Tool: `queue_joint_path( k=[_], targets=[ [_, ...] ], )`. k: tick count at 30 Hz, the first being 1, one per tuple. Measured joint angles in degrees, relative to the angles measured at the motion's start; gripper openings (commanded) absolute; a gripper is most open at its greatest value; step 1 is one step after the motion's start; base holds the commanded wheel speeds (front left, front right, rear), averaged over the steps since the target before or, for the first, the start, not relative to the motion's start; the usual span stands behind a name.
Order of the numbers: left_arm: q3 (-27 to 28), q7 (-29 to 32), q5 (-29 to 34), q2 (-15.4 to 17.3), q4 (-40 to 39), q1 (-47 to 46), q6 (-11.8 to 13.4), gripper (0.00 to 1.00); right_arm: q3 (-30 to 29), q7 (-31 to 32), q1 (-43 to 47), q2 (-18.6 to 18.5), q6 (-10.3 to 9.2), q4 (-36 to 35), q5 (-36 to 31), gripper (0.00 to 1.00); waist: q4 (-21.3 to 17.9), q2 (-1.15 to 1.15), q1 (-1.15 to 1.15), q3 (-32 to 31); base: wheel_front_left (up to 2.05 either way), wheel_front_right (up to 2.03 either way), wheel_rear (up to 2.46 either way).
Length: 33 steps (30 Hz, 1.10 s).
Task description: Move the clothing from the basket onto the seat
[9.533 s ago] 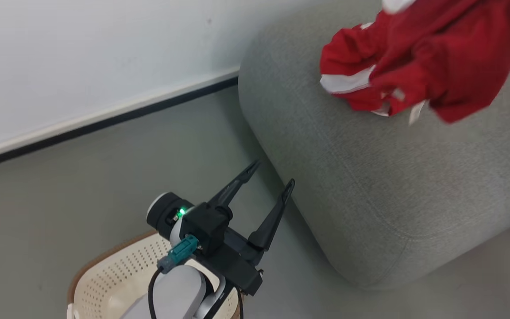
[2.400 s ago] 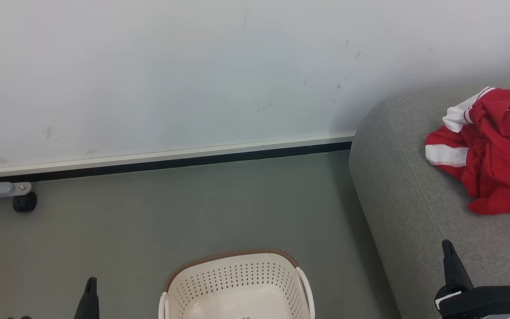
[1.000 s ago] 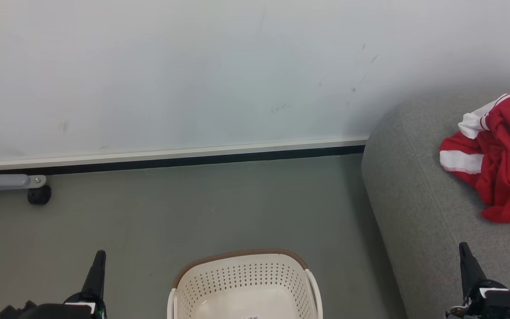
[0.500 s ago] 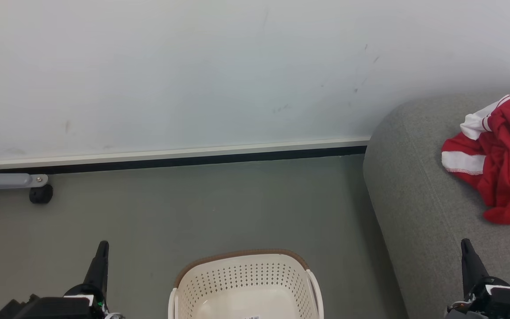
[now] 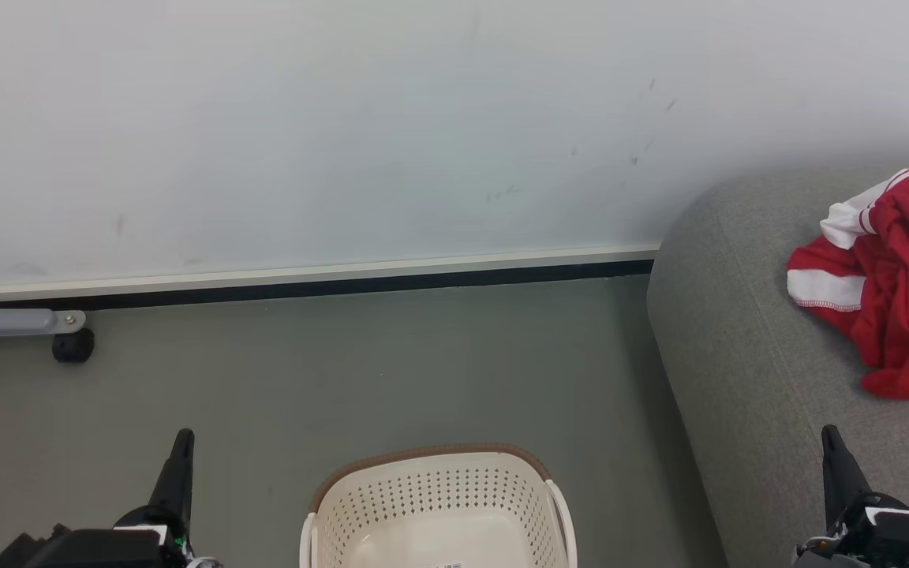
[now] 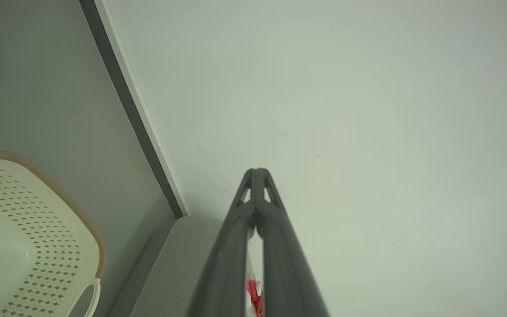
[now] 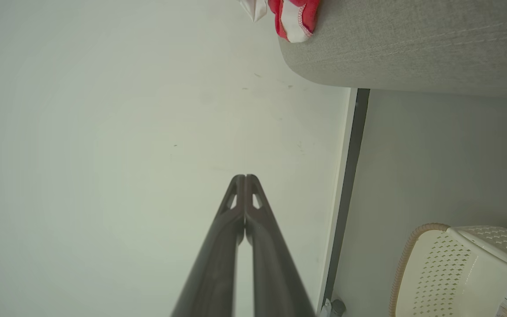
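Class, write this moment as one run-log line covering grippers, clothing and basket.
left gripper: shut, empty | right gripper: shut, empty | red clothing: heaped on grey seat | cream laundry basket: visible part empty

1. Bare floor stretched from the basket to the wall.
2. The seat walled off the floor's right edge; a wheeled grey leg stood far left.
3. The clothing covered the seat's right part.
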Motion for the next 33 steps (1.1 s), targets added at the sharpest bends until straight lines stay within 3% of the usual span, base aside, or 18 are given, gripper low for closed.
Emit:
queue_joint_path(
  k=[33],
  targets=[
    [0.0,0.0,0.0,0.0,0.1,0.0,0.0,0.0,0.0,0.0,0.0,0.0,0.0,0.0,0.0,0.0,0.0,0.0,0.0,0.0,0.0,0.0,0.0]
  ],
)
